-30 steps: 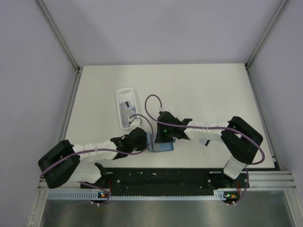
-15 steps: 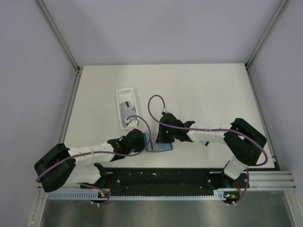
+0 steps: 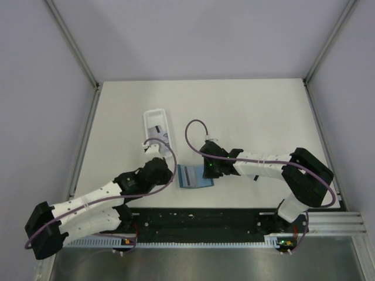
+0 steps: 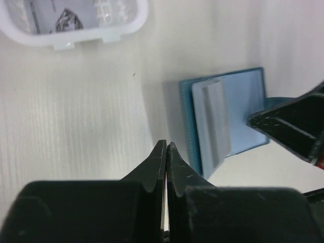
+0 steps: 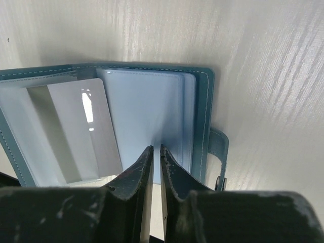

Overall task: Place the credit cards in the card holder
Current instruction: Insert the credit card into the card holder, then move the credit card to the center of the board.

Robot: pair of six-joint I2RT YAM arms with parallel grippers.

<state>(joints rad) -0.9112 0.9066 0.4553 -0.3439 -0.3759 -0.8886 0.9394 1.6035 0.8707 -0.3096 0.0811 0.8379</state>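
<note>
Soft, even light from overhead fills the top view, and the white surface (image 3: 252,111) is bright with only faint, soft-edged shadows. In the left wrist view, the dark jaws of the left gripper (image 4: 166,146) are blurred, and a grey shadow falls left of the card holder (image 4: 248,98). In the right wrist view, a small white glare streak marks a credit card (image 5: 76,136), and the jaws of the right gripper (image 5: 154,149) are out of focus.

Card holder (image 3: 190,175) right of tray (image 3: 147,130)

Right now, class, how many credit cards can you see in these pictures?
2 at least. One credit card lies on the open card holder; another card lies in the white tray, where more may be stacked out of sight.
</note>
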